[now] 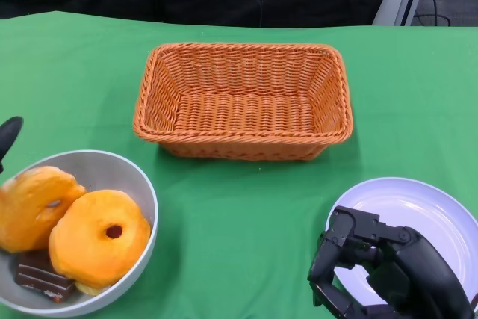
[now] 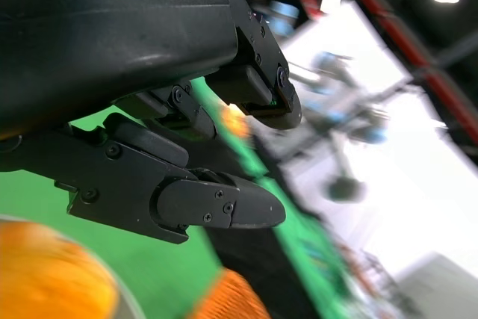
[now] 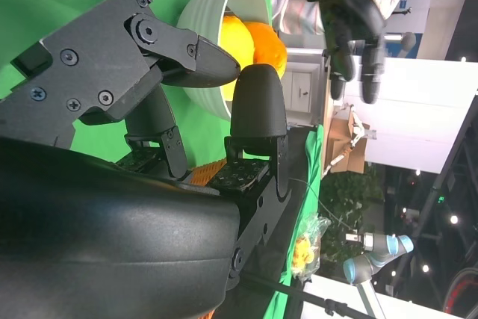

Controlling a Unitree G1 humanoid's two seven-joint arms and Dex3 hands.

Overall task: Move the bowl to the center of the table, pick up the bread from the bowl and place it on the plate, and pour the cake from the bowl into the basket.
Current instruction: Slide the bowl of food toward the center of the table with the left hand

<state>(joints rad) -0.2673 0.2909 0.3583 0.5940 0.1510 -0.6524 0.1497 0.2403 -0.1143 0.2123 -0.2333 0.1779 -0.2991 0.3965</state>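
A grey bowl [image 1: 143, 188] sits at the table's near left. It holds two round orange breads [image 1: 101, 238] [image 1: 33, 203] and a dark chocolate cake piece [image 1: 41, 274]. Just one black fingertip of my left hand [image 1: 9, 134] shows, beside the bowl's far left rim and apart from it. My right hand [image 1: 381, 267] hovers over the near left part of the white plate [image 1: 429, 211], fingers closed and holding nothing. In the right wrist view, the bowl [image 3: 213, 5] and my left hand [image 3: 355, 28], fingers spread, lie beyond my right hand's fingers [image 3: 258, 102].
An orange wicker basket [image 1: 243, 50], with nothing in it, stands at the middle back of the green table [image 1: 239, 222]. The left wrist view is blurred; it shows my left hand [image 2: 202, 140], an orange bread [image 2: 45, 278] and the basket's edge [image 2: 231, 296].
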